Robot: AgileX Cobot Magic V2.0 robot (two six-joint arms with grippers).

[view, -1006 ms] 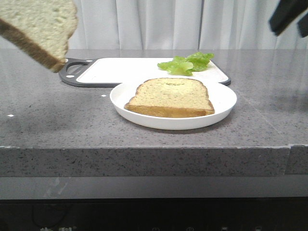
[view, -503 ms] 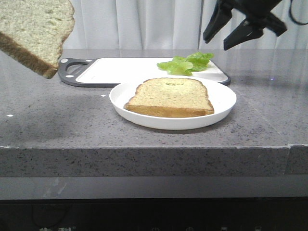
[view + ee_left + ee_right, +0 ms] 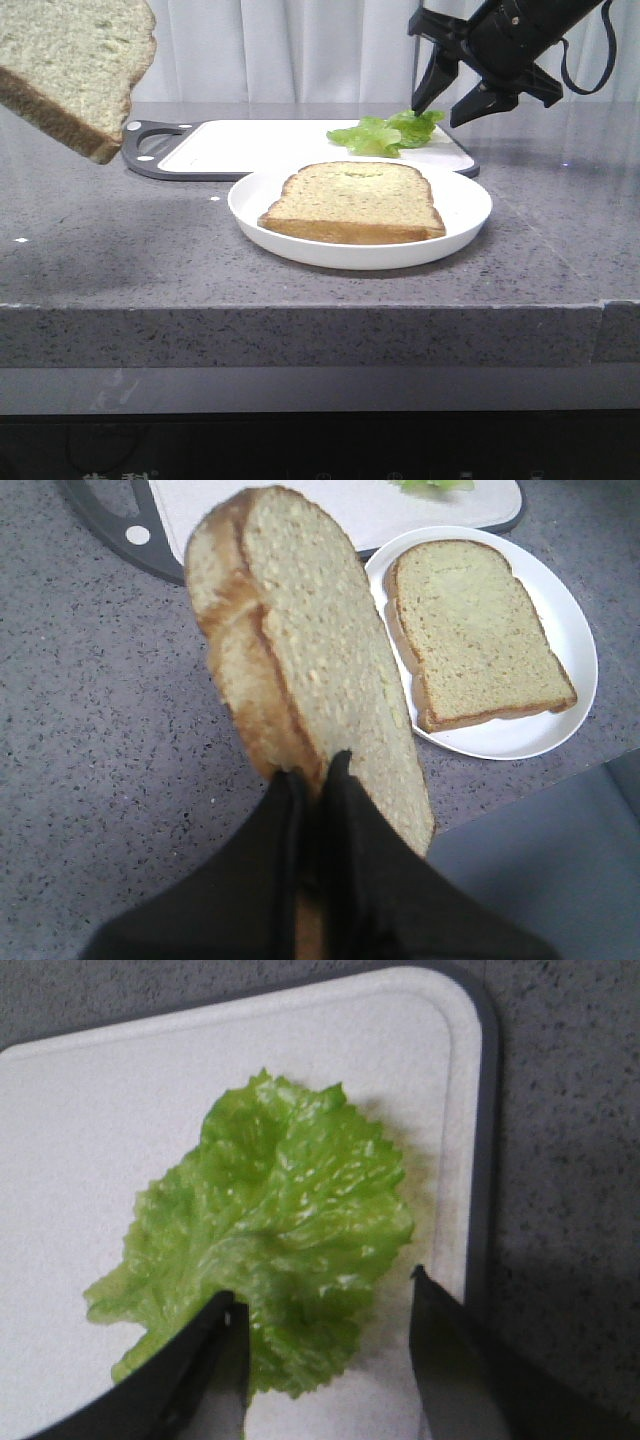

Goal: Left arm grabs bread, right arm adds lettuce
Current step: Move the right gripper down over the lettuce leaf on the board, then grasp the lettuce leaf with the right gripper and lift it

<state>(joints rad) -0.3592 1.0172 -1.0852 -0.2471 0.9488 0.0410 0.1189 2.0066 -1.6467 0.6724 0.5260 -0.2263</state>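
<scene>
Left gripper (image 3: 315, 780): clamped on bread (image 3: 310, 670), held aloft left of plate (image 3: 470, 215). Right gripper (image 3: 325, 1335): jaws spread wide, empty, poised just above lettuce (image 3: 265, 1235) lying on cutting board (image 3: 80, 1140).

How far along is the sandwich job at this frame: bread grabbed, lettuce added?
Done: the left tool is shut on the bread and holds it in the air, off to the left of the plate. In hand: the right tool hangs open over the lettuce, which lies on the cutting board, not yet gripped. Left: gripping the leaf and laying it on the thinner slice on the plate.
</scene>
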